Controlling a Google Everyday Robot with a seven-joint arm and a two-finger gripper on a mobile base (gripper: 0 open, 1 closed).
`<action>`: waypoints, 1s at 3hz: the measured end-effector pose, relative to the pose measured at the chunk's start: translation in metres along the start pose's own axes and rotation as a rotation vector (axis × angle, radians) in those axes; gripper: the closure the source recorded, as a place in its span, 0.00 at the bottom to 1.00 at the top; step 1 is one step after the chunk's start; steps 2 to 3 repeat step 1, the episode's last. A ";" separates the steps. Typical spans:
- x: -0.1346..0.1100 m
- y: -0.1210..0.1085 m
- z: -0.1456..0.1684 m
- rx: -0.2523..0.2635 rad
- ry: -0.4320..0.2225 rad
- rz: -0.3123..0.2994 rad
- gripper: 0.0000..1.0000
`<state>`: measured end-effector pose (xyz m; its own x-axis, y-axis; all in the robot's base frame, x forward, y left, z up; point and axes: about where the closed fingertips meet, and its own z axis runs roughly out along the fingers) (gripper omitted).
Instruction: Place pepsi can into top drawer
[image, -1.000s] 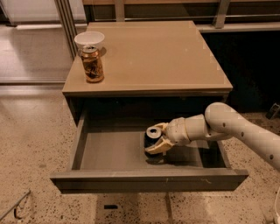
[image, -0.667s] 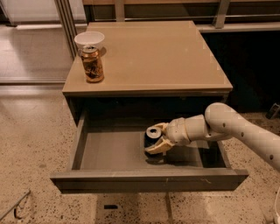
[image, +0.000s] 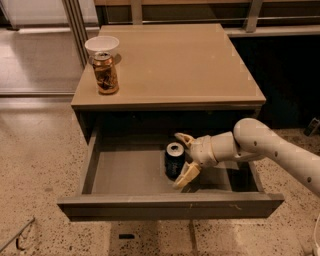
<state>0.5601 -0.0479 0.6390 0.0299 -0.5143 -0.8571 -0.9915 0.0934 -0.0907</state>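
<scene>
The pepsi can (image: 174, 161) stands upright on the grey floor of the open top drawer (image: 170, 205), right of the middle. My gripper (image: 180, 160) reaches into the drawer from the right. It is open, with one finger behind the can and the other in front of it, both spread away from its sides. The can rests on the drawer floor by itself.
A brown-and-gold patterned can (image: 105, 74) and a white bowl (image: 102, 45) behind it stand along the left side of the cabinet top (image: 180, 65). My white arm (image: 270, 147) crosses the drawer's right side. Speckled floor surrounds the cabinet.
The fingers have spread apart and let go of the pepsi can. The can has stayed in the same spot in the drawer.
</scene>
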 end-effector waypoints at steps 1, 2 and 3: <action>0.000 0.000 0.000 0.000 0.000 0.000 0.00; 0.000 0.000 0.000 0.000 0.000 0.000 0.00; 0.000 0.000 0.000 0.000 0.000 0.000 0.00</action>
